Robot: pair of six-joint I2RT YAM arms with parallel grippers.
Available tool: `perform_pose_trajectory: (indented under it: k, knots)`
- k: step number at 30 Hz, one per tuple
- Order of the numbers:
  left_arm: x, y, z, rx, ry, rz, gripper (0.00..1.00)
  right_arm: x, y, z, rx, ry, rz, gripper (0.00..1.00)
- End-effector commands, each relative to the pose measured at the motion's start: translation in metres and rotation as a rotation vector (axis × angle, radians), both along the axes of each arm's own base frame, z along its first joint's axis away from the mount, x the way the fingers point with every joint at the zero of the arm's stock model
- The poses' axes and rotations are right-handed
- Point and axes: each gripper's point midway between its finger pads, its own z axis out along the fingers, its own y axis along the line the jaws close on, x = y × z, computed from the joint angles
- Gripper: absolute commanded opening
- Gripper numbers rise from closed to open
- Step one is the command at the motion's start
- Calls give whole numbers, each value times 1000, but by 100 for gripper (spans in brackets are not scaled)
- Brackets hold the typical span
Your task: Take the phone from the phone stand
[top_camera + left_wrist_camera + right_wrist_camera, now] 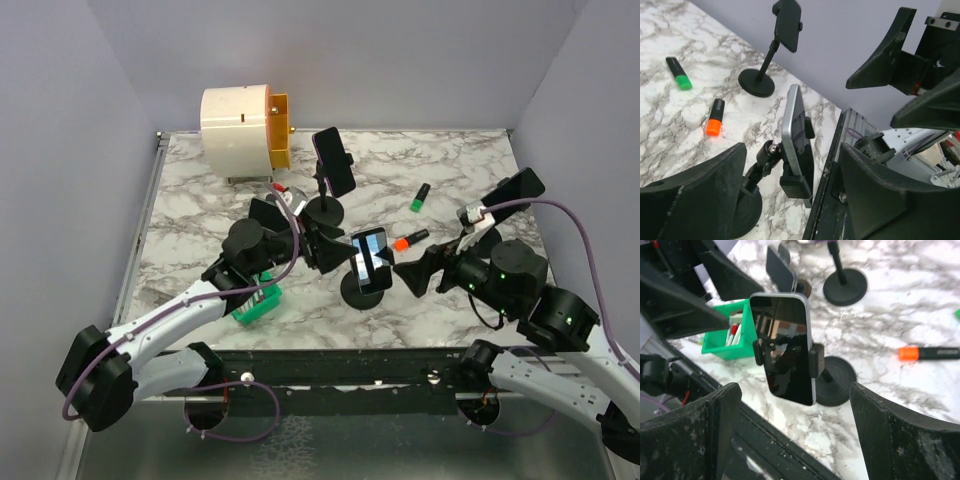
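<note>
Both arms reach in over the bench [200, 190] from opposite sides. The left claw [792, 150] and right claw [795, 387] are each spread wide, gripping nothing. The phone [785, 345] stands between them, clamped in the phone stand [837, 380] near mid-bench, its long axis upright and slightly leaning, screen facing the front edge.

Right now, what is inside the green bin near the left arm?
The green bin holds pale stick-like items, one red-tipped. Its walls hide their lower parts; from above the left arm covers part of the bin.
</note>
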Motion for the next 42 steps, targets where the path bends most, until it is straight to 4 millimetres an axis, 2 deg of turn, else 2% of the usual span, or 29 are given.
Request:
perform_pose_trajectory:
  k: [1,2,3,8,11,14,18,21,25,29,31,36,42]
  knots:
    - [2,18,34,-17,-108,83,83,12,-29,16,-88,-72,-114,97]
    - [2,23,40,-13,-122,104,94,17,-32,22,-88,-85,-149,98]
    - [4,27,44,-4,-131,133,98,23,-37,25,-95,-92,-194,98]
    - [38,67,49,50,-55,437,99,51,-50,42,-31,-79,-435,100]
    - [53,96,43,67,-9,621,99,60,-42,46,-5,-60,-461,100]
    - [55,108,40,95,-17,673,99,64,-27,47,-12,-40,-420,100]
    - [50,106,31,114,-42,642,99,56,4,52,-18,-111,-209,100]
    - [44,102,23,98,-50,604,99,53,15,58,-1,-132,-141,100]
    - [43,104,15,91,-37,609,99,55,24,47,-108,-30,-117,100]
    - [44,107,11,111,-38,622,99,56,21,20,-235,97,-151,98]
    - [44,109,11,113,-41,632,99,56,22,14,-255,114,-158,98]
    - [42,111,11,114,-59,633,99,49,33,6,-296,122,-164,98]
    - [42,112,11,121,-64,636,99,34,57,7,-354,103,-139,100]
